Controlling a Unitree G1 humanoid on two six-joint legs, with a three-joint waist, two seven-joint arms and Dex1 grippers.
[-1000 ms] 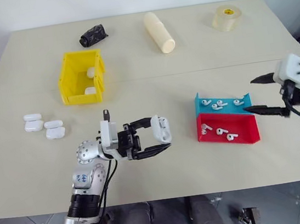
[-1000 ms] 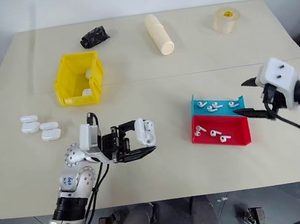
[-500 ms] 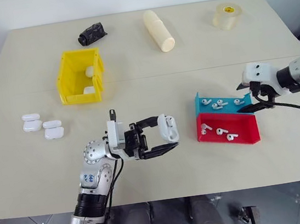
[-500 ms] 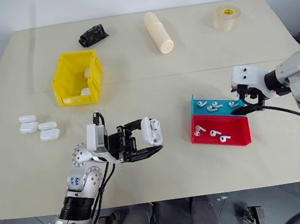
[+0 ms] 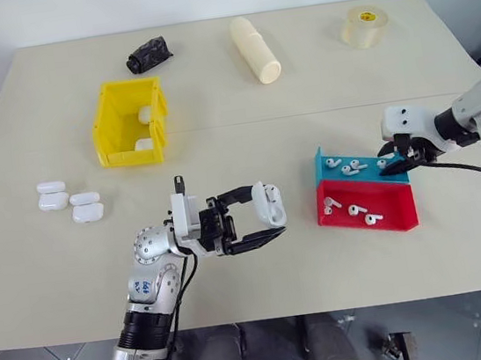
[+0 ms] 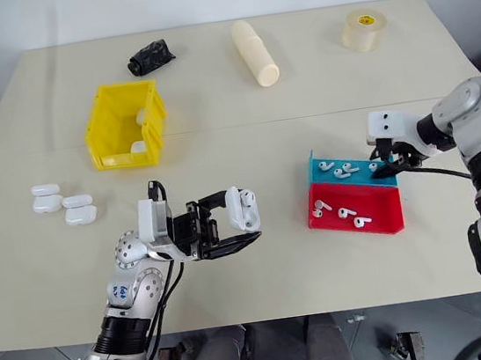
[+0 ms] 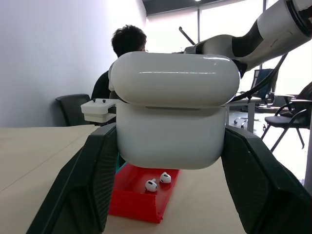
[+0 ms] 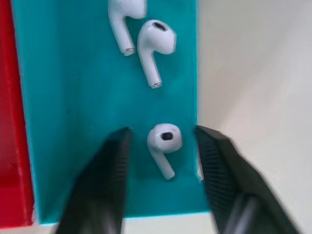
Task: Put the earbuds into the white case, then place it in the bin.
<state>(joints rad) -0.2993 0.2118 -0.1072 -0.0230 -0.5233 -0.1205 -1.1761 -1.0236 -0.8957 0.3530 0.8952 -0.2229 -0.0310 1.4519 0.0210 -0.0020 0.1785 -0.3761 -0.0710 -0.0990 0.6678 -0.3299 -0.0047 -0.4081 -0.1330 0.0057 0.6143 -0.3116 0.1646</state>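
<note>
Up close, right pincer fingers flank, not touching, earbud.

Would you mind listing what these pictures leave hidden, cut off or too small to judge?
- White case, left wrist view: the left gripper fingers cover its sides, and its contents are hidden.
- Yellow bin, head views: the walls hide part of the floor; the white items inside are too small to identify.
</note>
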